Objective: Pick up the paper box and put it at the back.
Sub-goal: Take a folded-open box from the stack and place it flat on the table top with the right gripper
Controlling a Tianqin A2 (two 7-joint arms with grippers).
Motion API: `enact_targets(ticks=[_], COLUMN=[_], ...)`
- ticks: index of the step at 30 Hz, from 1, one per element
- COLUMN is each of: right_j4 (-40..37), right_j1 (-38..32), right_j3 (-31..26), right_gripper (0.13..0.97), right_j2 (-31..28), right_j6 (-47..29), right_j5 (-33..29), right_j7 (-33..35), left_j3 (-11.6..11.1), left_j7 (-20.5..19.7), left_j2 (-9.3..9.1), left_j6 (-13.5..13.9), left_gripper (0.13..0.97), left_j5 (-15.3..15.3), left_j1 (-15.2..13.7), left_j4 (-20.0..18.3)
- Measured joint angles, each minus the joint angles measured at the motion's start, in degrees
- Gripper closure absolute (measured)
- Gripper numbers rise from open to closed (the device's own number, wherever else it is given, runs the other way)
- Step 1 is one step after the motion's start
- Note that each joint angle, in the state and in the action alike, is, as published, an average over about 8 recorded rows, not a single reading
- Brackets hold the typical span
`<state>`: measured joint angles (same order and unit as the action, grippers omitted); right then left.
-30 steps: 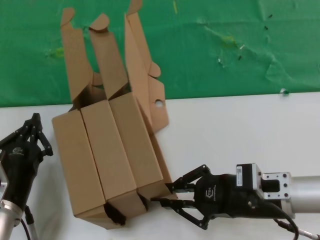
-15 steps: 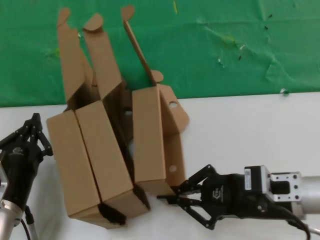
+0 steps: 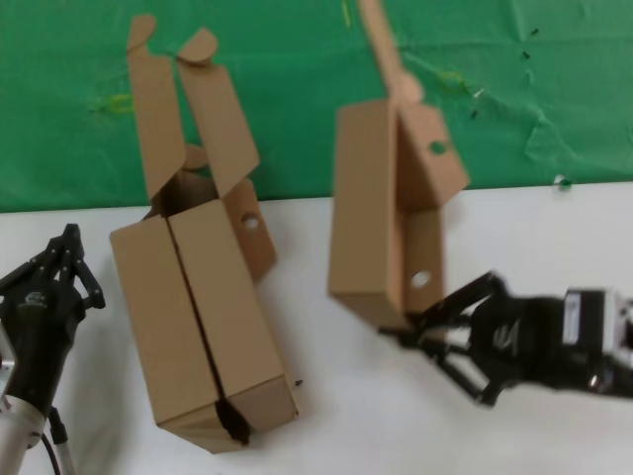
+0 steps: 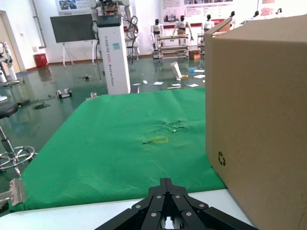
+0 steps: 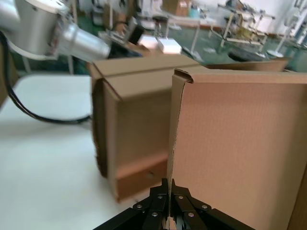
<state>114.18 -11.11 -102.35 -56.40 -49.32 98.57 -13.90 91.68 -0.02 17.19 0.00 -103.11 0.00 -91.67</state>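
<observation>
The paper box, a slim brown carton with its long lid up and round holes in its side flaps, hangs in the air right of centre, above the white table. My right gripper is shut on the thin edge of the box's near end; in the right wrist view my right gripper pinches the cardboard wall of the paper box. My left gripper is parked shut at the table's left edge, and it shows in the left wrist view beside the paired cartons.
Two same-looking brown cartons lie paired on the table left of centre, lids up against the green cloth. They also show in the left wrist view and right wrist view. White tabletop meets the cloth at the back.
My right gripper has lifted the paper box away from the two paired cartons and carried it up and to the right. The paired cartons shifted slightly. The left arm has not moved.
</observation>
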Motion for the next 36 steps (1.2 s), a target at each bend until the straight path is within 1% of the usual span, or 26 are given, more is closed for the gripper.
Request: enact_targets(ticks=[4, 8, 12, 17, 22, 26, 31, 36], right_j4=[2.3, 3.02, 1.66, -3.25, -10.47, -17.31, -24.81, -29.98], right_j1=[-2.41, -8.53, -17.52, -29.4, -38.53, -44.07, -48.42, -49.95], right_j3=[1.13, -0.27, -4.39, -10.8, -16.0, -19.64, -23.51, -26.65], right_gripper=[0.945, 0.945, 0.945, 0.945, 0.946, 0.946, 0.946, 0.946], right_j2=[-3.15, -3.96, -2.01, 3.98, 11.94, 18.39, 25.63, 32.1], right_j6=[-0.15, -3.58, -9.37, -17.64, -24.3, -27.16, -27.22, -25.66], right_j5=[-5.12, -13.34, -23.3, -35.96, -46.17, -52.68, -60.33, -66.65], right_j7=[-6.93, -15.21, -22.77, -28.52, -29.57, -28.34, -25.63, -22.75], left_j3=[0.0, 0.0, 0.0, 0.0, 0.0, 0.0, 0.0, 0.0], left_j7=[0.0, 0.0, 0.0, 0.0, 0.0, 0.0, 0.0, 0.0], left_j2=[0.0, 0.0, 0.0, 0.0, 0.0, 0.0, 0.0, 0.0], left_j6=[0.0, 0.0, 0.0, 0.0, 0.0, 0.0, 0.0, 0.0], left_gripper=[0.954, 0.954, 0.954, 0.954, 0.954, 0.954, 0.954, 0.954], left_j5=[0.0, 0.0, 0.0, 0.0, 0.0, 0.0, 0.0, 0.0], left_j1=[0.0, 0.0, 0.0, 0.0, 0.0, 0.0, 0.0, 0.0], left_j4=[0.0, 0.0, 0.0, 0.0, 0.0, 0.0, 0.0, 0.0])
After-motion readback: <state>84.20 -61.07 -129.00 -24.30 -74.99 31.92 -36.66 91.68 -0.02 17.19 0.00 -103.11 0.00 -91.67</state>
